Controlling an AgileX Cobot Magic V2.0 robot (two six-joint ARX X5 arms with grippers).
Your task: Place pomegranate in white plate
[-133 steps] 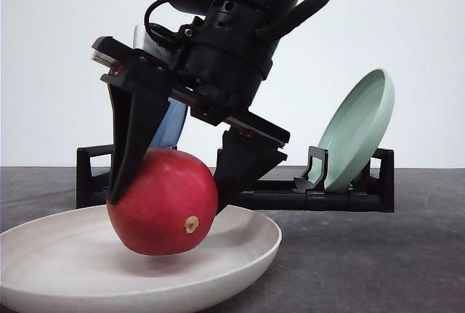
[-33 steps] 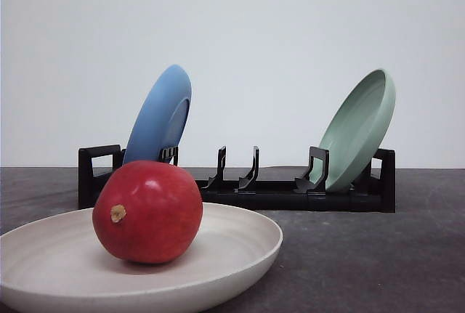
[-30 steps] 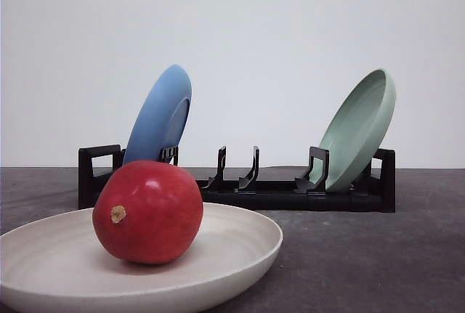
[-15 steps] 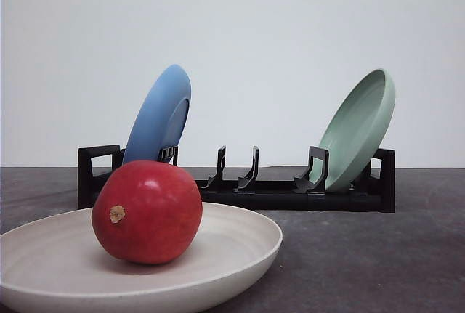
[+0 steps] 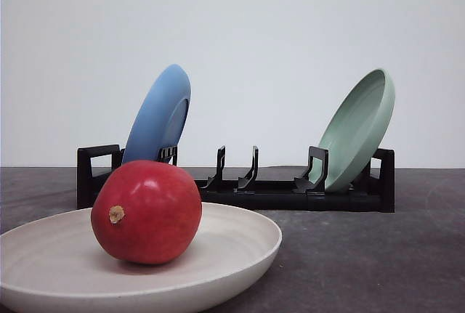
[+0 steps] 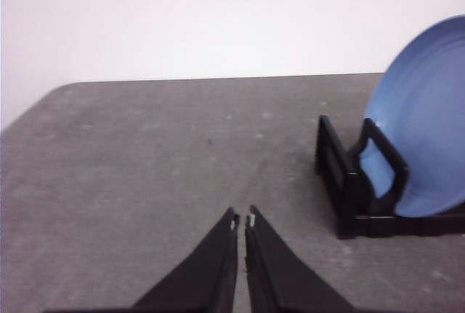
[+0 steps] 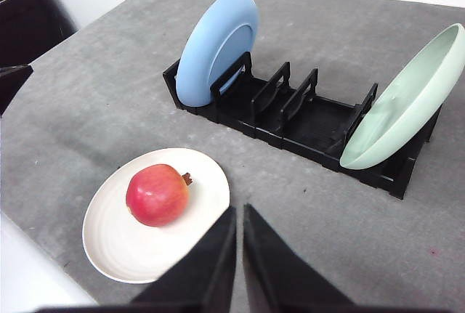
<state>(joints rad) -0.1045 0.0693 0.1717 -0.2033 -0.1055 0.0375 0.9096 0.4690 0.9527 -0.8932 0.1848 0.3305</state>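
The red pomegranate [image 5: 146, 212] rests in the white plate [image 5: 240, 248] at the table's front left, its tan nub facing the camera; nothing holds it. From above, the right wrist view shows the pomegranate [image 7: 158, 194] sitting near the middle of the white plate [image 7: 123, 251]. My right gripper [image 7: 239, 211] is shut and empty, high above the table beside the plate. My left gripper [image 6: 241, 220] is shut and empty over bare grey table, apart from the rack.
A black dish rack [image 5: 276, 195] stands behind the plate, holding a blue plate [image 5: 160, 117] at its left end and a mint-green plate [image 5: 357, 128] at its right. The rack [image 7: 290, 120] has empty middle slots. Grey tabletop lies open to the right.
4.4 s ago a gripper held the pomegranate just above the white plate. It has let go and withdrawn from the front view; the fruit has lain still in the plate for the last second.
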